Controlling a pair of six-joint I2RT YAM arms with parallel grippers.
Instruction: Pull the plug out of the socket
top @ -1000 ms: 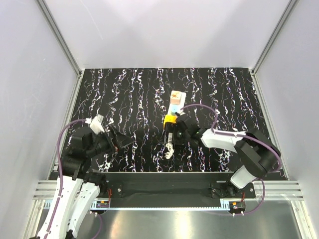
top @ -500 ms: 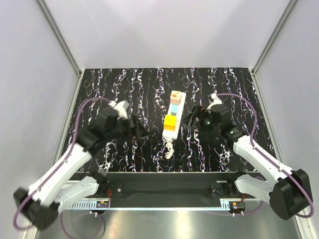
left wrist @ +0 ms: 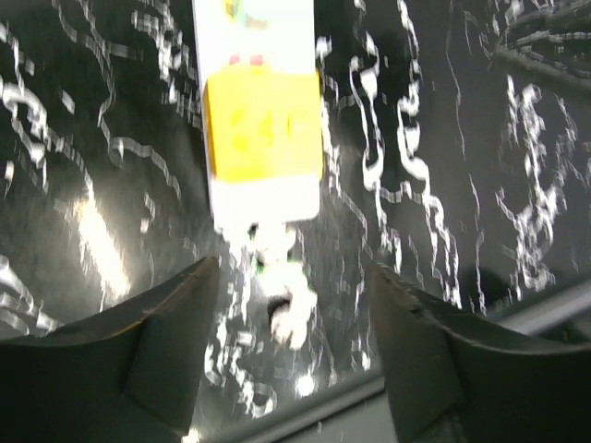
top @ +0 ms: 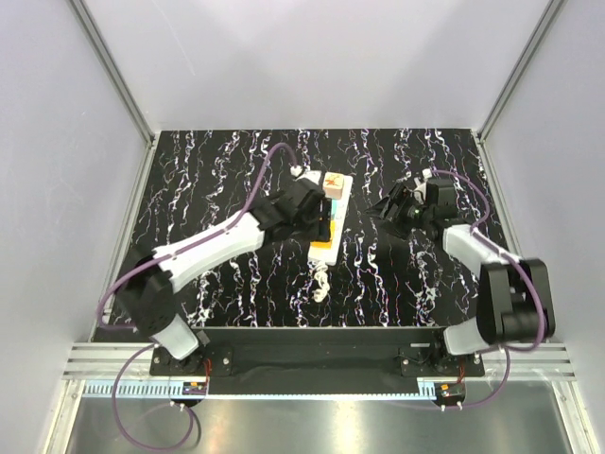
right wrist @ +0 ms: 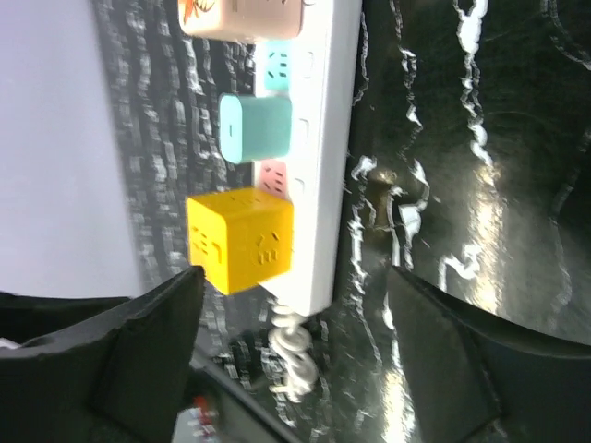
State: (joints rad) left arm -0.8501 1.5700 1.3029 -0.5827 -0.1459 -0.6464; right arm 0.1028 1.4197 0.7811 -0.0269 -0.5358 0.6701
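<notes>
The power strip [top: 337,213] lies near the centre of the black marbled tabletop [top: 227,170], its long axis running from 12 to 6 o'clock. Three items sit in its outlets:
- an orange-patterned plug [top: 332,182] at the 12 o'clock end
- a teal plug [right wrist: 256,126] at mid-length
- a yellow cube plug [top: 324,249] at the 6 o'clock end

All three appear seated in the strip. The short knotted white cord [top: 321,287] trails off the 6 o'clock end.

The left gripper [top: 319,219] reaches in from 9 o'clock and sits over the strip's middle. Its wrist view is blurred and shows the jaws spread wide. The yellow cube plug [left wrist: 263,125] lies beyond the fingertips [left wrist: 199,277], not between them. There is no contact with the strip.

The right gripper [top: 388,206] stands at 3 o'clock of the strip, clear of it and facing it. Its jaws are also spread, with nothing between them.
</notes>
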